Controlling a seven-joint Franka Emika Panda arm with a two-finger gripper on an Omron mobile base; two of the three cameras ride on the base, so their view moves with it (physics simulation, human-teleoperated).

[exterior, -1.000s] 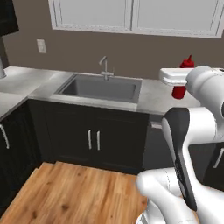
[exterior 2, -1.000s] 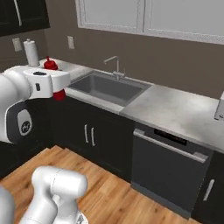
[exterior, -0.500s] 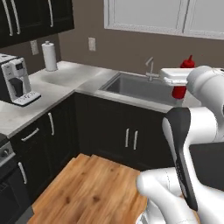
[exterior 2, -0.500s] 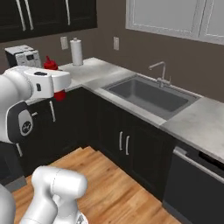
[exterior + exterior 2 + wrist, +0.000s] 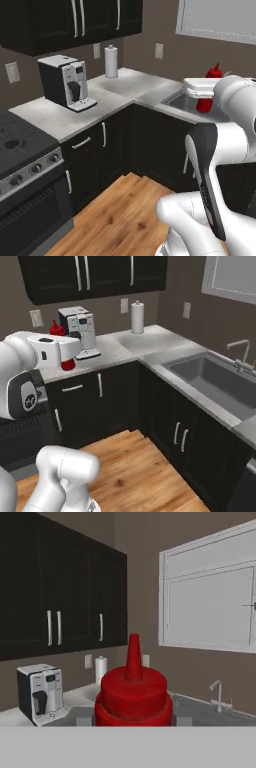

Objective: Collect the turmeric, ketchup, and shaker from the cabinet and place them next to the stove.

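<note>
Pincer (image 5: 133,724) is closed tight on the ketchup (image 5: 133,697), a red squeeze bottle with a pointy top, and holds it up in the air at the end of the white arm. From the left base camera the ketchup (image 5: 207,89) peeks out red behind the white hand, above the near edge of the sink. From the right base camera the ketchup (image 5: 61,346) shows red above and below the white hand, in front of the coffee machine (image 5: 79,332). No words or labels can be read on the bottle or on the machine; they are too small and blurry. The stove (image 5: 22,162) sits at the far left, black, with a row of knobs along its front edge. Between the stove and the coffee machine (image 5: 65,81) there is a bare grey stretch of tabletop (image 5: 50,119), open and flat. A white paper towel roll (image 5: 111,61) stands in the corner by the wall, well apart from the machine. The sink (image 5: 220,383) is on the right with its tap (image 5: 241,353) at the far side. Black wall cupboards (image 5: 95,275) hang above the tabletop with their doors shut. The wooden floor (image 5: 142,468) in front of the low cupboards is wide open.
</note>
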